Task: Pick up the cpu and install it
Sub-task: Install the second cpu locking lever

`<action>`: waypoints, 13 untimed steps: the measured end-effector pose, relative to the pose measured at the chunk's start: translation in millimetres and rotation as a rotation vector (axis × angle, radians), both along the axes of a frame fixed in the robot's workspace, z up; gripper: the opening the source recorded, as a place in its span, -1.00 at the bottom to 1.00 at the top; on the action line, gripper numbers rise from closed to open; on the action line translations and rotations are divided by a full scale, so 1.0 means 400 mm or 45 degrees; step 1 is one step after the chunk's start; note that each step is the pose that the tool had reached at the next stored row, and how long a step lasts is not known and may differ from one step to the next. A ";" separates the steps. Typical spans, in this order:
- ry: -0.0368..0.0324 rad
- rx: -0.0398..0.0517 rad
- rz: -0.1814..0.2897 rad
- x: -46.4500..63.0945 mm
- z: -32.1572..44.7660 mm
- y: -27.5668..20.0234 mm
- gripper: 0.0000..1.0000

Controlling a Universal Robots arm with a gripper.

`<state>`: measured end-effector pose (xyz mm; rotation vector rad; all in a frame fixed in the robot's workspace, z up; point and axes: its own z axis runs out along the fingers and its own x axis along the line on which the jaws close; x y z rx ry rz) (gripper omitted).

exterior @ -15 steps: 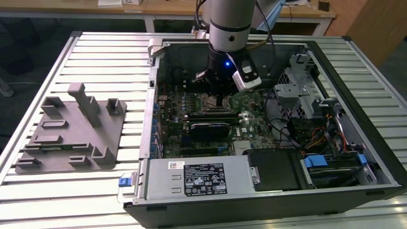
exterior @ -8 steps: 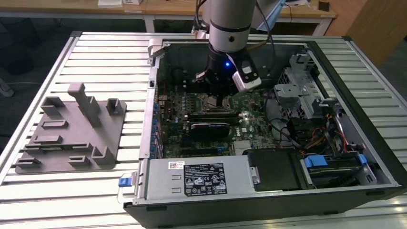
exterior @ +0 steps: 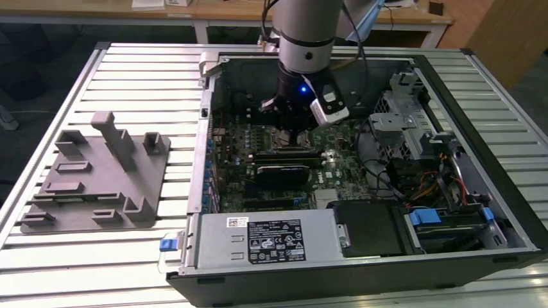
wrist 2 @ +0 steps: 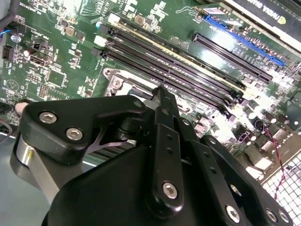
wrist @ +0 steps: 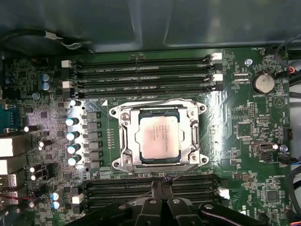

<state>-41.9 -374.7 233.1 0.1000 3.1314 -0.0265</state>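
Observation:
The cpu, a flat square chip with a silver-grey top, lies inside the motherboard socket, framed by the socket's metal bracket. My gripper is shut with nothing between its fingertips. It sits just off the socket's edge, above the black memory slots, and does not touch the chip. In the exterior view the gripper hangs down into the open computer case over the middle of the green board. In the second wrist view the black fingers meet at a point near a corner of the socket.
A grey plastic fixture with upright blocks lies on the slatted table at the exterior view's left. Inside the case are a power supply, a drive cage, a black card and loose cables. Capacitors stand beside the socket.

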 end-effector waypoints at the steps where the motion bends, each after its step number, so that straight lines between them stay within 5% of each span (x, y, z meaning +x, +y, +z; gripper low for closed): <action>1: 0.0000 0.001 0.000 -0.002 -0.001 -0.001 -0.79; 13: -0.0001 0.027 0.000 -0.036 -0.012 -0.014 -0.79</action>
